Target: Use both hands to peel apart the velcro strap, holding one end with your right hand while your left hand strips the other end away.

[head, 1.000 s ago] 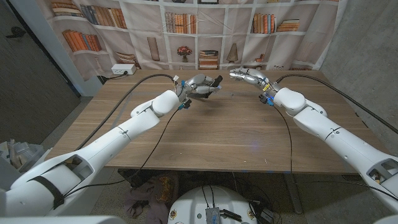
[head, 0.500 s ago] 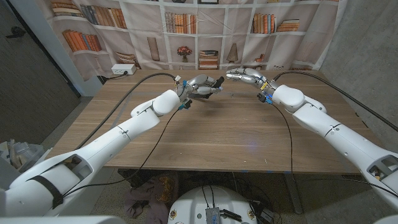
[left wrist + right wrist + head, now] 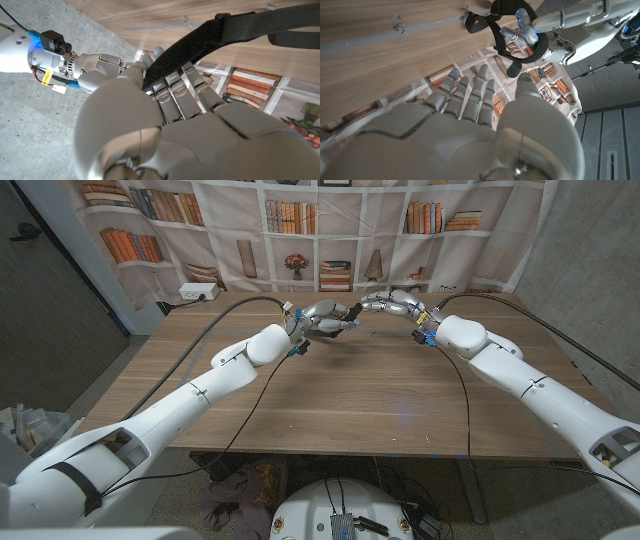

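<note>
While the two hands meet over the far middle of the table, the peel itself looks not yet begun.

Step in hand: the right hand (image 3: 385, 301) is closing in on the free end of the velcro strap (image 3: 340, 322); I judge this the approach to the grasp.

Left hand: the left hand (image 3: 322, 317) holds the black strap, its fingers (image 3: 172, 82) wrapped over the band, raised above the tabletop.

Right hand: fingers extended and apart, nothing held; its fingertips lie just beside the strap's end, and contact cannot be told.

Strap: off the table, in the left hand, looping past that hand in the right wrist view (image 3: 512, 30).

Next move: the right hand likely needs to pinch the loose end firmly before the left pulls away.

Surface: a wooden table (image 3: 350, 400), cables trailing across it.

Room: a bookshelf-printed backdrop (image 3: 330, 230) behind, grey walls at the sides.
</note>
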Robot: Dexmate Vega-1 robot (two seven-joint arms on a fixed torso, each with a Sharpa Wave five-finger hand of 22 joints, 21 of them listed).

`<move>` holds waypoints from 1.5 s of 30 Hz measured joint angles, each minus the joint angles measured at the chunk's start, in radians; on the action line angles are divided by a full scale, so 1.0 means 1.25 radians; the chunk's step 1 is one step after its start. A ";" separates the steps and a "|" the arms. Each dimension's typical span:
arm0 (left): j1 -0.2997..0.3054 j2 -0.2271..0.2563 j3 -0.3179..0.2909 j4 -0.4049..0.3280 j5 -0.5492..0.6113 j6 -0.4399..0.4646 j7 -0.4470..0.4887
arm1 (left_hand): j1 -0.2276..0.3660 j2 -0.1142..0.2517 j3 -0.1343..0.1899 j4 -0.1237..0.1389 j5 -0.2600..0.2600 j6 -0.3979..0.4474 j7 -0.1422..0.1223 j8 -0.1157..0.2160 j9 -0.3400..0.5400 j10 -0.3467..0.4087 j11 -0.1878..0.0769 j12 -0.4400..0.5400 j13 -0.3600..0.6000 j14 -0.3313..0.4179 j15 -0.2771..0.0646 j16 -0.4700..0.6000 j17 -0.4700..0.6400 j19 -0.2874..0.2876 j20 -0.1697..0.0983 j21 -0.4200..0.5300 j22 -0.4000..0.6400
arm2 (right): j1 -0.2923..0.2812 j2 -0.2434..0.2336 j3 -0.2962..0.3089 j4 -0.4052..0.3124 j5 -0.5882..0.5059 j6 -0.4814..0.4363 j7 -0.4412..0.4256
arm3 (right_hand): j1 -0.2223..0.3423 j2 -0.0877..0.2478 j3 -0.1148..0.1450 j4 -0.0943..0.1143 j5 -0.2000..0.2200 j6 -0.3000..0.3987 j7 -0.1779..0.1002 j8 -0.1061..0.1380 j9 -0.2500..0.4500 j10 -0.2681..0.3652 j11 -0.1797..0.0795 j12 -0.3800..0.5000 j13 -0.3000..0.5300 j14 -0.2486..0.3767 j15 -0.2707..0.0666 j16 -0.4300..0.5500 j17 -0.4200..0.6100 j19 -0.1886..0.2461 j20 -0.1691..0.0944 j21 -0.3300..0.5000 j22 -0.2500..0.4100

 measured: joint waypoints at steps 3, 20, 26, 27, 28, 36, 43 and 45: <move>0.000 0.000 -0.001 0.001 0.001 0.000 0.000 | 0.000 0.000 0.000 0.000 0.000 0.000 0.000 0.000 0.000 0.000 0.000 0.000 0.000 0.000 0.000 0.000 0.000 0.000 0.000 0.000 0.001 | 0.002 -0.001 -0.002 0.000 -0.002 0.000 0.005 | -0.006 -0.012 -0.004 0.004 0.000 0.026 -0.006 0.009 0.000 0.005 -0.005 0.001 0.000 0.000 0.000 0.000 0.000 0.000 0.000 0.000 0.000; 0.001 -0.001 -0.003 0.001 0.003 0.000 -0.001 | 0.000 0.000 -0.003 0.003 0.000 0.003 0.003 0.000 0.004 0.000 0.000 -0.003 0.004 0.000 0.000 0.003 0.000 0.000 0.000 0.005 0.005 | 0.003 -0.005 -0.003 -0.004 -0.004 0.007 0.019 | 0.014 -0.019 0.006 -0.001 -0.006 0.043 -0.008 0.008 -0.002 0.049 -0.032 0.021 0.005 0.000 0.000 0.000 0.002 -0.013 -0.004 0.000 0.000; 0.003 -0.001 -0.003 -0.002 0.004 0.003 -0.006 | 0.000 0.000 -0.003 0.003 0.000 0.003 0.003 0.000 0.004 0.000 0.000 -0.003 0.004 0.000 0.000 0.003 0.000 0.000 0.000 0.005 0.005 | 0.003 -0.003 -0.004 -0.001 0.005 0.017 0.030 | 0.018 -0.015 0.006 -0.001 -0.012 0.037 -0.003 0.005 -0.002 0.052 -0.035 0.023 0.005 0.000 0.000 0.000 0.002 -0.020 -0.006 -0.006 0.000; 0.003 -0.001 -0.003 -0.002 0.005 0.003 -0.007 | 0.000 0.000 -0.003 0.003 0.000 0.005 0.001 0.000 0.004 0.000 0.000 -0.003 0.004 0.000 0.000 0.003 0.000 0.000 0.000 0.005 0.005 | 0.003 -0.002 -0.004 0.000 0.005 0.017 0.030 | 0.018 -0.015 0.006 -0.001 -0.012 0.037 -0.003 0.005 -0.002 0.052 -0.035 0.023 0.005 0.000 0.000 0.000 0.002 -0.022 -0.004 -0.006 0.000; 0.003 -0.001 -0.003 -0.002 0.005 0.003 -0.008 | 0.000 0.000 -0.003 0.003 0.000 0.006 0.000 0.000 0.004 0.000 0.000 -0.003 0.004 0.000 0.000 0.003 0.000 0.000 0.000 0.005 0.005 | 0.003 -0.002 -0.005 0.000 0.005 0.017 0.030 | 0.018 -0.015 0.006 -0.001 -0.012 0.037 -0.003 0.005 -0.002 0.052 -0.035 0.023 0.005 0.000 0.000 0.000 0.002 -0.021 -0.004 -0.006 0.000; -0.004 -0.001 0.005 -0.002 0.011 0.002 -0.017 | 0.000 0.000 -0.003 0.003 0.004 0.017 0.003 -0.001 0.003 0.008 -0.001 -0.003 0.007 0.000 0.000 0.007 0.000 0.000 0.000 0.012 0.005 | 0.005 0.001 -0.007 0.005 0.014 0.028 0.045 | 0.018 -0.015 0.006 -0.001 -0.012 0.037 -0.003 0.002 -0.002 0.052 -0.034 0.023 0.002 0.000 0.000 0.000 0.006 -0.021 -0.004 -0.006 0.000; -0.008 -0.002 0.011 0.002 0.014 -0.002 -0.026 | 0.000 0.000 -0.003 0.003 0.004 0.017 0.003 -0.001 0.003 0.008 -0.001 -0.003 0.007 0.001 -0.001 0.007 0.000 0.000 0.000 0.012 0.005 | 0.006 0.003 -0.008 0.008 0.017 0.036 0.051 | 0.018 -0.015 0.009 0.002 -0.012 0.048 -0.014 0.002 -0.002 0.060 -0.042 0.023 0.001 0.000 0.000 0.000 0.006 -0.024 -0.007 -0.006 0.000; -0.008 -0.002 0.011 0.002 0.014 -0.003 -0.028 | 0.000 0.000 -0.003 0.003 0.004 0.020 0.006 -0.002 0.003 0.013 -0.001 -0.002 0.007 0.005 -0.001 0.007 0.000 0.000 0.000 0.012 0.005 | 0.006 0.004 -0.008 0.009 0.017 0.038 0.052 | 0.019 -0.015 0.009 0.002 -0.012 0.058 -0.020 0.006 -0.002 0.068 -0.051 0.026 0.001 0.000 0.000 0.001 0.006 -0.024 -0.007 -0.006 0.000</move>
